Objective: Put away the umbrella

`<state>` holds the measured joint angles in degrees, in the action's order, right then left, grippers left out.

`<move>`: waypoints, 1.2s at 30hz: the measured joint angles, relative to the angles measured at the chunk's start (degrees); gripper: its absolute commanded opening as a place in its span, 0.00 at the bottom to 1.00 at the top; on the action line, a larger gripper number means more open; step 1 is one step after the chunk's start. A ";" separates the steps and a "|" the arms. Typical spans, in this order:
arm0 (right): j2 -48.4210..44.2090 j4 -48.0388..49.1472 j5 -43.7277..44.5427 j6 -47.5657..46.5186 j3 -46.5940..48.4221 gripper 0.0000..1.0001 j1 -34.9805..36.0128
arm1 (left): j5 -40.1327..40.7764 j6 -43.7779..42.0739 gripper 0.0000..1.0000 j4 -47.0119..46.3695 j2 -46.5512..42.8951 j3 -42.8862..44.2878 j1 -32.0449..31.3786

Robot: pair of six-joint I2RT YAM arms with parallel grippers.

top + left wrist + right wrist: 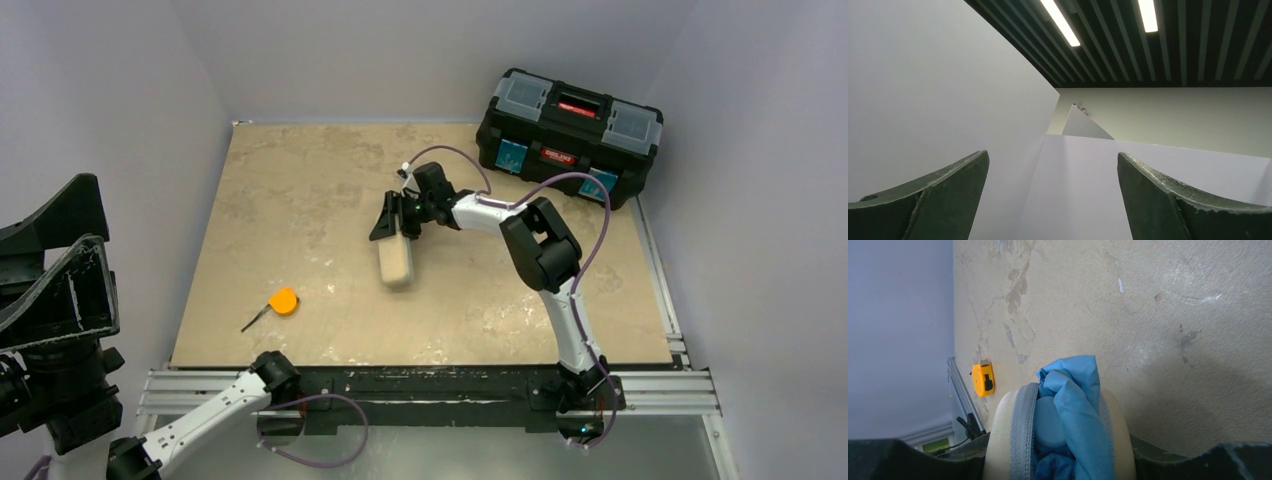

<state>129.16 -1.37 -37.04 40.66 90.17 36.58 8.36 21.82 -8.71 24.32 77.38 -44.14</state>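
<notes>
The right gripper is clenched around a beige case just left of the middle of the overhead frame, one finger on each long side. In the right wrist view both flanks of the case fill the gap between the dark fingers at the bottom edge. The umbrella sits inside that case: a bunch of light blue canopy fabric pokes out of the open mouth in the lower centre of the wrist picture, spilling over the grey zipper band. So the umbrella is bundled in but the case is not closed over it. Holding the case by its sides keeps the mouth facing the wrist camera and leaves the opening free, which looks like the reason for this grip. Whether the case rests on the table or hangs just above it I cannot tell; overhead it looks slightly soft-edged and tilted toward the bottom of the frame. The loose fabric seems the likely trouble, since it could catch in the zipper or slide back out. The left gripper is released, its fingers spread wide with nothing between them, and its camera looks up at the wall and ceiling lights. That suggests the arm is parked out of the way at the lower left. An orange tape measure lies alone toward the lower left of the tabletop, and a black toolbox stands shut at the upper right.
</notes>
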 measured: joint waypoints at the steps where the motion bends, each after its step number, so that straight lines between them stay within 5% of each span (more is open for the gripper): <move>1: 0.00 0.20 -0.04 0.17 0.00 0.00 -0.02 | 0.00 0.13 1.00 -0.13 0.13 0.00 0.00; 5: 0.00 0.87 -0.13 0.28 0.83 0.00 -0.02 | 0.02 0.11 1.00 -0.79 0.55 -0.04 0.00; 9: 0.02 0.48 0.28 -0.83 3.04 0.34 0.00 | -0.48 0.09 0.94 -1.05 0.94 0.00 0.00; 12: 0.48 -2.56 1.95 -3.45 7.02 0.49 0.00 | -0.94 0.07 0.84 -0.87 1.86 0.59 0.00; 15: 0.85 -4.35 4.50 -5.79 9.49 0.52 -0.02 | -1.49 -0.37 0.70 -0.94 2.86 1.18 0.00; 18: 0.92 -5.95 6.58 -7.02 9.35 0.52 -0.28 | -2.08 -0.48 0.67 -0.96 3.32 1.18 0.00; 22: 0.94 -6.82 7.89 -7.39 7.72 0.52 -0.81 | -2.36 -0.98 0.87 -1.60 3.48 0.98 0.00; 24: 0.94 -6.99 7.89 -7.19 7.06 0.52 -1.03 | -2.67 -1.70 0.88 -2.49 3.45 0.55 0.00; 31: 0.92 -7.74 8.55 -7.32 6.97 0.52 -1.38 | -4.63 -3.54 0.57 -3.54 3.45 -1.05 0.00; 36: 0.09 -10.51 11.85 -7.72 6.84 0.63 -1.38 | -5.53 -4.79 0.48 -4.13 3.39 -1.05 0.00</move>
<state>129.25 -11.88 -25.19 32.95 97.01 35.20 2.83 17.04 -12.84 27.70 76.34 -44.14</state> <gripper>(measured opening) 0.542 0.503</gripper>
